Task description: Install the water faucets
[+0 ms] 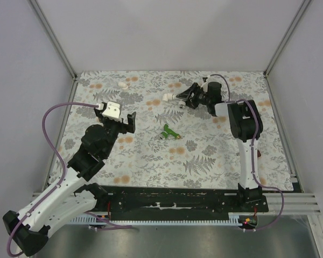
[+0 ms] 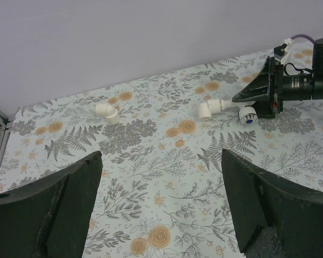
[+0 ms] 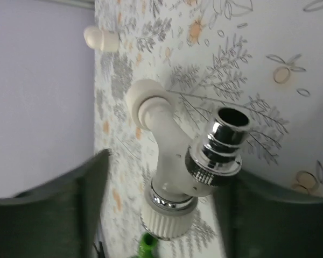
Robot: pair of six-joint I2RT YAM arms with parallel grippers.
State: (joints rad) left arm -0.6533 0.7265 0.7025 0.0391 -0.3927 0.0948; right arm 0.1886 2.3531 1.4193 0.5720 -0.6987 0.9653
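While the right fingers [image 1: 181, 97] let go of the white faucet [image 3: 175, 156] at the far middle of the worktop [image 1: 215, 161], its inlet end sits in the mouth of a white elbow fitting [image 3: 145, 97] — how deep, I can't tell. The left fingers [image 1: 131, 122] hang wide apart and empty, well short of the pair. To my eye the job now is threading, and that wants a counter-hold: the left should pinch the elbow squarely, clear of the joint, so it doesn't spin along with the tap. Keep both axes in line before turning — a crooked start would likely cross-thread. A green faucet [image 1: 169, 131] lies mid-worktop, between the two arms, waiting its turn.
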